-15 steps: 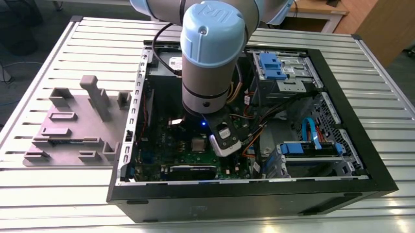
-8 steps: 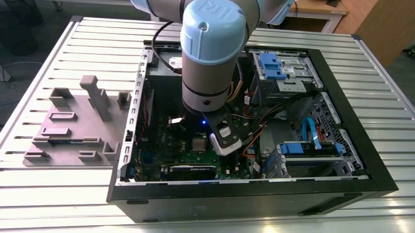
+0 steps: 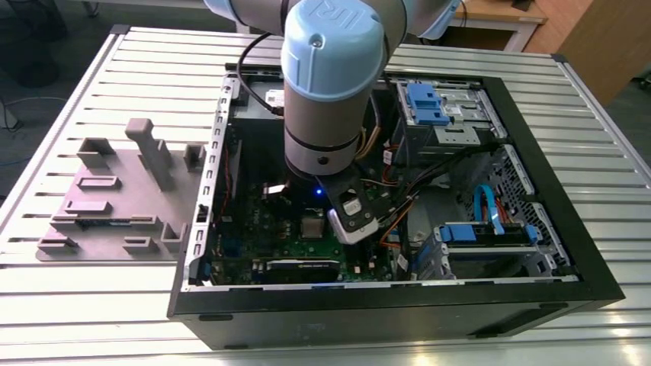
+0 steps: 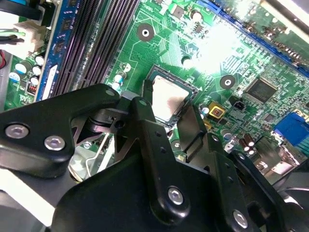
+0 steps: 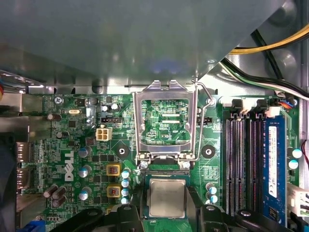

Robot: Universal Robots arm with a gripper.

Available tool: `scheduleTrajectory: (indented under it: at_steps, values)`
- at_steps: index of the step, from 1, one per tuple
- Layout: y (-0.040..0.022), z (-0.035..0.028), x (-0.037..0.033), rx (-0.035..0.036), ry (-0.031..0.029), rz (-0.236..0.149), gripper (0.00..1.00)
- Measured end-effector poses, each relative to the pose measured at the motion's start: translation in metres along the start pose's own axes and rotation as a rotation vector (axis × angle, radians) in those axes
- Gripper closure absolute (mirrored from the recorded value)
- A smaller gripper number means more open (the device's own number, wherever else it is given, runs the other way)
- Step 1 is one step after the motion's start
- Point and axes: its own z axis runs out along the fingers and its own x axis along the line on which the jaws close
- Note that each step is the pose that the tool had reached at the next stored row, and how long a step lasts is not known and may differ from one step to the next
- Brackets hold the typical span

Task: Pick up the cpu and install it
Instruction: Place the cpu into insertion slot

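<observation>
Two fingers [image 4: 147, 106] of the gripper [image 4: 170, 107] pinch the cpu [image 4: 169, 95] by opposite edges, a narrow grip; chip sits flat, right at the socket [image 5: 166, 170] on the motherboard [image 5: 72, 145]; can't tell if it's fully seated. Load plate [image 5: 165, 121] is flipped up & out of the way, so access looks fine. My call for this step: keep the wrist level, match chip corners w/ the socket frame in both wrist views, no sideways nudge since pins prob bend easily; go gentle, no pressing; stay off the RAM slots [image 5: 241, 159] nearby.
</observation>
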Motion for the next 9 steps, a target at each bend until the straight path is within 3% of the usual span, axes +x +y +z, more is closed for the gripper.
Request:
scheduleTrajectory:
  at_steps: [9]
  values:
    - [0.0000, 0.0013, 0.0018, -0.0007, -0.0020, 0.000, 0.53]
